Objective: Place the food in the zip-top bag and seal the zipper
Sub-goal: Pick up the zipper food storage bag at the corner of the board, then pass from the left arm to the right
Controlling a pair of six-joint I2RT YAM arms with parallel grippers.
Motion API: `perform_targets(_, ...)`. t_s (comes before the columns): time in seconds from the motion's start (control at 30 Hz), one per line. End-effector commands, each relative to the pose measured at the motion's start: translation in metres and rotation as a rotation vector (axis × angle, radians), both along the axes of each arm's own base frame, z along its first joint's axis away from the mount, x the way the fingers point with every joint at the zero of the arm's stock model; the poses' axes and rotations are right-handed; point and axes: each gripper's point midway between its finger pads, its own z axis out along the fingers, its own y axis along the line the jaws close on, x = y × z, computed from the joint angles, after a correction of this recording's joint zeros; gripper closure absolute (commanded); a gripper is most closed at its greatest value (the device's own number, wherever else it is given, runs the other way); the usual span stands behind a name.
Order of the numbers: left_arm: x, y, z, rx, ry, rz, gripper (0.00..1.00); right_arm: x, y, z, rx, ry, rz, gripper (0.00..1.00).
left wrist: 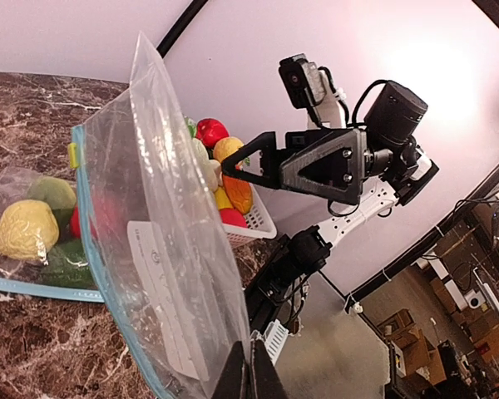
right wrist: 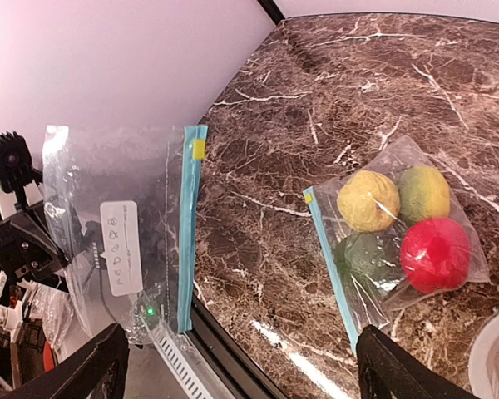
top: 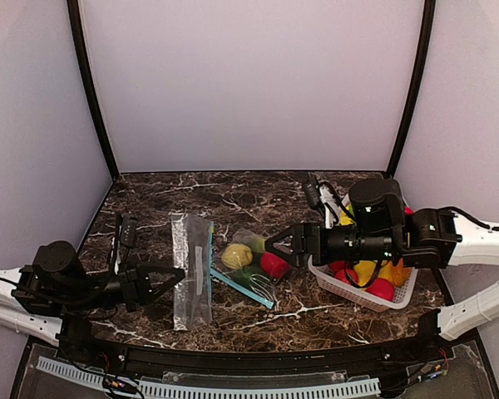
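Observation:
My left gripper (top: 176,275) is shut on the near edge of an empty zip-top bag (top: 191,270), which stands upright in the left wrist view, bag (left wrist: 162,249) above the fingertips (left wrist: 262,378). A second zip-top bag (right wrist: 399,237) lies flat mid-table with a blue zipper strip. It holds food: a yellow piece (right wrist: 367,200), a red piece (right wrist: 434,253) and green pieces. My right gripper (top: 271,244) hangs open high above the table, nothing between its fingers (right wrist: 83,374). More red, yellow and orange food (top: 374,274) sits in the basket.
A white slotted basket (top: 349,291) stands at the right, under my right arm, also seen as basket (left wrist: 254,223). The table's black front rail (top: 249,353) runs along the near edge. Tent poles and pale walls close the back and sides.

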Motion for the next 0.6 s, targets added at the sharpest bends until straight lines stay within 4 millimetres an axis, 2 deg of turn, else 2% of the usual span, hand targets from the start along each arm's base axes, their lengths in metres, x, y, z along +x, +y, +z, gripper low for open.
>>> perform_targets(0.0, 0.008, -0.008, 0.020, 0.052, -0.079, -0.052, 0.99, 0.006, 0.021, 0.018, 0.071, -0.062, 0.137, 0.07)
perform_targets(0.03, 0.017, -0.011, 0.024, 0.060, -0.080, -0.038, 0.99, 0.009, 0.023, 0.019, 0.087, -0.060, 0.146, 0.07)
perform_targets(0.07, 0.015, -0.014, 0.031, 0.051, -0.082, -0.066, 0.99, 0.012, 0.024, 0.019, 0.103, -0.059, 0.156, 0.07)
perform_targets(0.1, 0.023, -0.017, 0.031, 0.056, -0.083, -0.061, 0.99, 0.015, 0.025, 0.020, 0.120, -0.062, 0.164, 0.07)
perform_targets(0.2, 0.026, -0.024, 0.040, 0.037, -0.088, -0.122, 0.99, 0.020, 0.026, 0.023, 0.171, -0.072, 0.202, 0.07)
perform_targets(0.23, 0.036, -0.021, 0.042, 0.029, -0.088, -0.102, 0.99, 0.024, 0.025, 0.026, 0.190, -0.077, 0.210, 0.07)
perform_targets(0.27, 0.035, -0.026, 0.042, 0.026, -0.075, -0.140, 0.99, 0.027, 0.025, 0.027, 0.205, -0.078, 0.218, 0.07)
perform_targets(0.33, 0.048, -0.029, 0.046, 0.010, -0.070, -0.155, 0.99, 0.034, 0.022, 0.029, 0.227, -0.081, 0.222, 0.07)
perform_targets(0.47, 0.058, -0.040, 0.058, -0.024, -0.089, -0.230, 0.99, 0.045, 0.017, 0.031, 0.253, -0.109, 0.232, 0.07)
perform_targets(0.5, 0.056, -0.042, 0.066, -0.054, -0.112, -0.267, 0.99, 0.047, 0.015, 0.032, 0.268, -0.116, 0.235, 0.07)
perform_targets(0.53, 0.064, -0.042, 0.067, -0.063, -0.108, -0.263, 0.99, 0.049, 0.013, 0.033, 0.281, -0.121, 0.236, 0.07)
perform_targets(0.57, 0.061, -0.043, 0.074, -0.090, -0.128, -0.301, 0.99, 0.051, 0.011, 0.035, 0.298, -0.126, 0.234, 0.08)
